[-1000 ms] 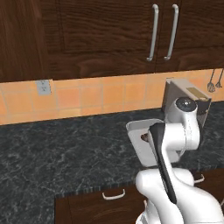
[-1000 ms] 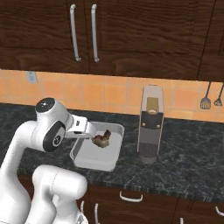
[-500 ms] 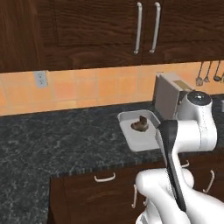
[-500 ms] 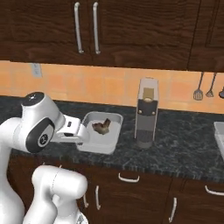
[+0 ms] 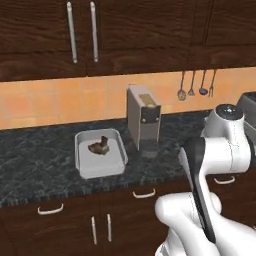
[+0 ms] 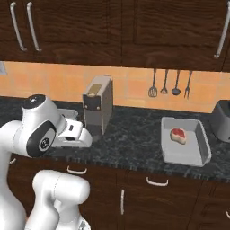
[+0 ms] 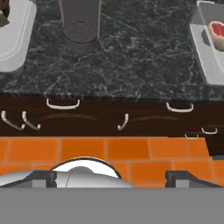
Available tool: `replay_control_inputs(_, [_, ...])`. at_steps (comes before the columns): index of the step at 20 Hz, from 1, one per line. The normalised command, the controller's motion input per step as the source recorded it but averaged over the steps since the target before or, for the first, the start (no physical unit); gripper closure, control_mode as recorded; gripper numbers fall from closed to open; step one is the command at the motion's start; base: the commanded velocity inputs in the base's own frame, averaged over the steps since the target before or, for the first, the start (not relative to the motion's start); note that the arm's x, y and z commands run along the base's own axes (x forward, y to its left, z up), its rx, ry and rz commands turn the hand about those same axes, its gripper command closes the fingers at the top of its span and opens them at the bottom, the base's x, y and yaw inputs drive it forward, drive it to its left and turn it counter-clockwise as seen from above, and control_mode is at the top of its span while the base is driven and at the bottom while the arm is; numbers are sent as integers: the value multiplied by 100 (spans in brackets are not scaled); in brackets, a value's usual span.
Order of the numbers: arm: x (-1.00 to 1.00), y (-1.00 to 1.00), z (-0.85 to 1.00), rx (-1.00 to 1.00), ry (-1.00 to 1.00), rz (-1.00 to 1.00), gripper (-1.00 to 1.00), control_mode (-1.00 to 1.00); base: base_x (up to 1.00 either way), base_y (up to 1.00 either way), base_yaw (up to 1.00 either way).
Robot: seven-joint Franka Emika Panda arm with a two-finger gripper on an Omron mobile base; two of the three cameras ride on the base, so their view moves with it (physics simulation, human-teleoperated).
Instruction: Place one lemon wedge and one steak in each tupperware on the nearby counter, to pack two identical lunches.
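Right, gripper [image 7: 111,177] w/ jaws spread wide, nothing held, aimed at drawer fronts below the counter [image 7: 131,65]. Tupperware [image 7: 208,52] w/ steak [image 7: 217,29] sits approx 1 o'clock in hand view; other tupperware [image 7: 13,37] approx 11 o'clock.

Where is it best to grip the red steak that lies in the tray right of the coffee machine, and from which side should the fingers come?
Probably from straight above, with the fingers across the narrower width of the steak. It lies flat and low near the back of the tupperware, whose raised rim blocks a sideways approach. The open gripper looks wide enough.
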Motion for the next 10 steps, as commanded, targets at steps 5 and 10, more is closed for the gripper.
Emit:
replay_control_inputs(5, [0,0,0,0,0,0,-100,100,-56,-100,1])
replay_control_inputs(10, [0,0,0,0,0,0,-100,100,-90,-100,3])
